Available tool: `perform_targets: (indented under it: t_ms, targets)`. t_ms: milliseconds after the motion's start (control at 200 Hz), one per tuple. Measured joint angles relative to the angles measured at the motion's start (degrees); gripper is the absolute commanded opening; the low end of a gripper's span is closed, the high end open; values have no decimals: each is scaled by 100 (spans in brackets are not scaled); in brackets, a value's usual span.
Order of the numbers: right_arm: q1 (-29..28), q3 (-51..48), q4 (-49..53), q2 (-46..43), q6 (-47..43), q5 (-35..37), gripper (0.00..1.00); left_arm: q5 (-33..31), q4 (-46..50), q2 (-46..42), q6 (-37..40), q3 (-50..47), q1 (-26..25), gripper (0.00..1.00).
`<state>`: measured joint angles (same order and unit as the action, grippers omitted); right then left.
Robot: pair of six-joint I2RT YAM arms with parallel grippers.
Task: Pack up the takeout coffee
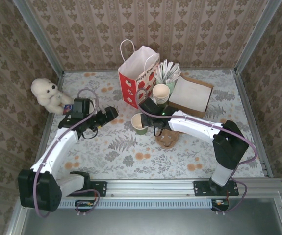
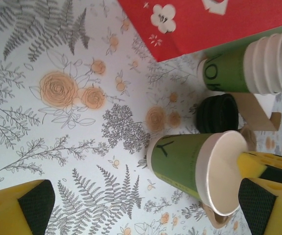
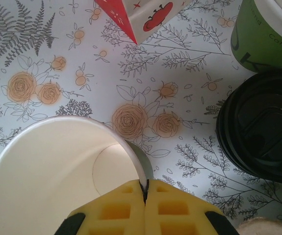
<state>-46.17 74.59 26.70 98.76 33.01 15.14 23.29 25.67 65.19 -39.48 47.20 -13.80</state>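
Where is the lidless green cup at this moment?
In the top view the green cup stands near the middle of the table, just on the near side of the red-and-white bag, its rim pinched by the right tool.

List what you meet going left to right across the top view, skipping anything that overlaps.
Teddy bear → left claw → open green cup → stack of cream cups → flat cardboard box.
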Motion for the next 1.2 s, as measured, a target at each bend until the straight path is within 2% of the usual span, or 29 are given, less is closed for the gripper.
perform_targets:
  t_ms: [250,455,650,715,880,1000,1200]
  targets:
    - [0,-20,-4,0,22,96,13,-669,260,592,-175,13,-538,100]
    - [0,-57,-2,26,22,101,13,-966,442,846,-256,116,-592,100]
    - [0,-120,-13,63,15,101,17,-988,481,935,-258,212,-643,100]
    - [4,-140,-39,63,13,101,20,-990,481,973,-258,225,-649,100]
    - [7,-151,-85,61,-31,101,37,-990,483,1021,-258,245,-662,100]
    - [24,-151,-81,35,-79,101,52,-986,487,1021,-258,262,-686,100]
    - [146,-151,-59,-439,-140,79,68,-986,481,1025,-258,273,-691,100]
